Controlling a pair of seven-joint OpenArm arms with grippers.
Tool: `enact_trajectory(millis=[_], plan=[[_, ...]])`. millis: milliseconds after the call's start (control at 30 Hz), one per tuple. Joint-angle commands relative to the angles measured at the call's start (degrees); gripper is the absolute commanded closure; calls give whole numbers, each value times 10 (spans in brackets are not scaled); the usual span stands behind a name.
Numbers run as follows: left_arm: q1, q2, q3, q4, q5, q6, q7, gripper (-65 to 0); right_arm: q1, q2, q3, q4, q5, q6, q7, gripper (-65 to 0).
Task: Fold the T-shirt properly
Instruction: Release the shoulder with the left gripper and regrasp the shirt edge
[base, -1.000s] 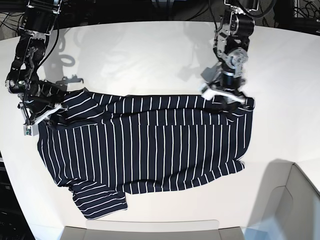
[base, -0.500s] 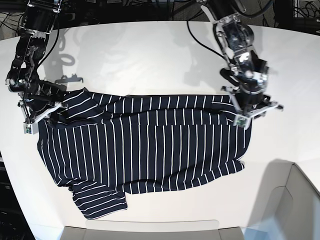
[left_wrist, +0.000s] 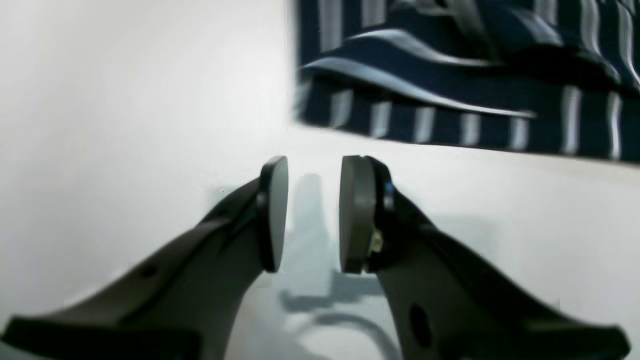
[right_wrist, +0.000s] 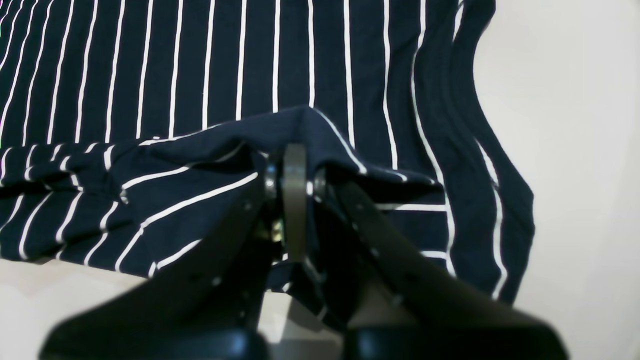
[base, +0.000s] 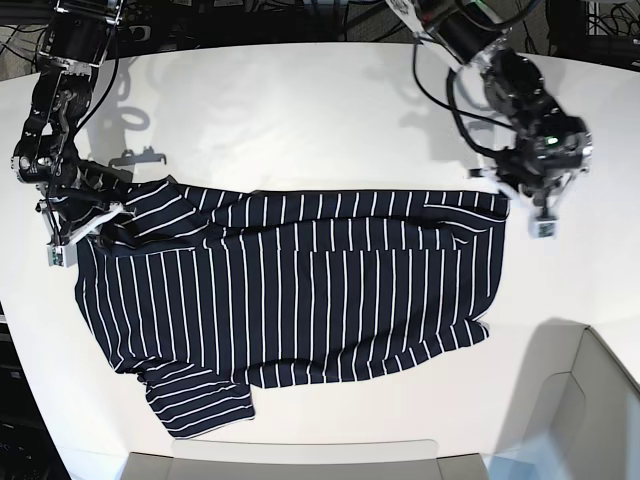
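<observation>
a dark navy fabric t-shirt with thin white stripes (base: 290, 300) lies spread across a white table (base: 300, 110), one sleeve bunched at each end. the right gripper (right_wrist: 295, 200) is pressed together, pinching a raised fold of the shirt's edge. the left gripper (left_wrist: 312, 215) hovers over bare table just beside the shirt's other end, its jaws spread apart and holding nothing.

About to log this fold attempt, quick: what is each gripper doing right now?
Left gripper: open, empty, over the table beside the T-shirt.
Right gripper: shut on a pinched fold of the T-shirt.
</observation>
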Motion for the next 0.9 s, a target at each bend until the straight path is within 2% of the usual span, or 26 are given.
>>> enact_trajectory(millis=[0, 200, 400, 667, 867], plan=[[-13, 0, -12, -2, -27, 0, 1, -187, 10, 12, 5, 11, 7, 2, 11, 0], [-26, 0, -40, -73, -111, 0, 1, -187, 12, 13, 2, 11, 7, 2, 11, 0], [-26, 4, -61, -97, -181, 0, 1, -187, 13, 11, 1, 11, 7, 2, 11, 0], [-77, 0, -96, -189, -184, 0, 1, -187, 11, 13, 5, 11, 7, 2, 11, 0], [-92, 0, -108, -208, -184, 0, 1, -187, 12, 13, 4, 11, 7, 2, 11, 0]])
